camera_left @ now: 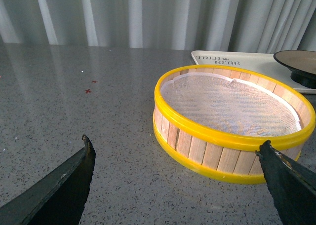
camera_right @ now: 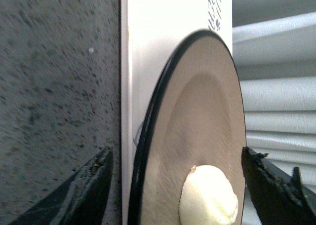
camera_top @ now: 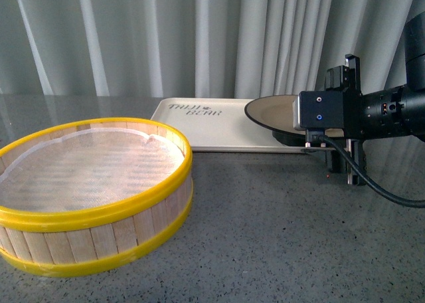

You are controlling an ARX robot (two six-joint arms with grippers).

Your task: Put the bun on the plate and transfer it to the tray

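The plate [camera_top: 272, 110], beige inside with a black rim, stands on the right end of the cream tray [camera_top: 199, 127] at the back. My right gripper [camera_top: 352, 117] is turned on its side at the plate's right edge and is open. In the right wrist view the white bun [camera_right: 208, 195] lies on the plate [camera_right: 197, 111] between my open right gripper's [camera_right: 176, 153] fingers, over the tray [camera_right: 163, 27]. The bun is hidden in the front view. My left gripper [camera_left: 175, 142] is open and empty, low over the table. The plate [camera_left: 301, 62] and tray [camera_left: 232, 62] also show in the left wrist view.
A round bamboo steamer basket [camera_top: 93, 183] with yellow rims and a white liner stands on the grey speckled table [camera_top: 279, 236] at the front left. It also shows in the left wrist view [camera_left: 232, 116], just ahead of my left gripper. Pale curtains hang behind.
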